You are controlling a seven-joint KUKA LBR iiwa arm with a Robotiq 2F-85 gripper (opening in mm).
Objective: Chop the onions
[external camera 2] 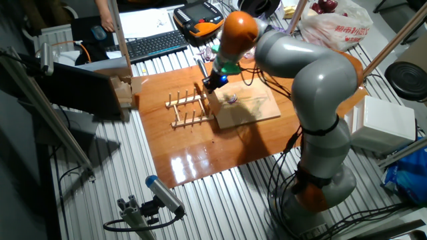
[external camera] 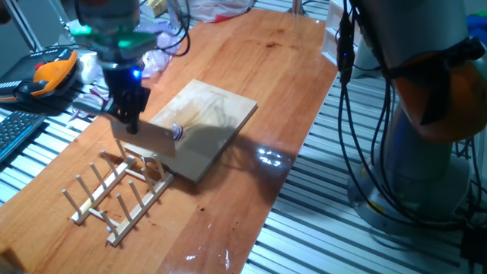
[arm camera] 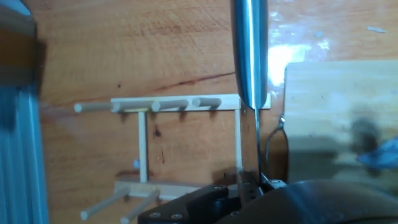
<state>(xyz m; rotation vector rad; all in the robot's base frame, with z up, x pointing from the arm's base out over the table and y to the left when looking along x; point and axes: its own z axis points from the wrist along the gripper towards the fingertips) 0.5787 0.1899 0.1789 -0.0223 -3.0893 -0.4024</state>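
One fixed view: black gripper (external camera: 129,114) clamps a flat steel cleaver (external camera: 148,138) over the pale wooden board's (external camera: 209,122) edge; tiny purple-white onion sliver (external camera: 177,132) lies just beside the blade.
Other fixed view: onion sliver (external camera 2: 231,99) on board.
Hand view: wooden peg rack (arm camera: 168,146) on orange-brown tabletop (arm camera: 137,43) beside the board.

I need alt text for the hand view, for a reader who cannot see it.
A knife held in the claw points away from the camera, hanging over a wooden peg rack on the wooden table. To the right lies a pale cutting board, with blurred purple onion bits at the picture's edge.
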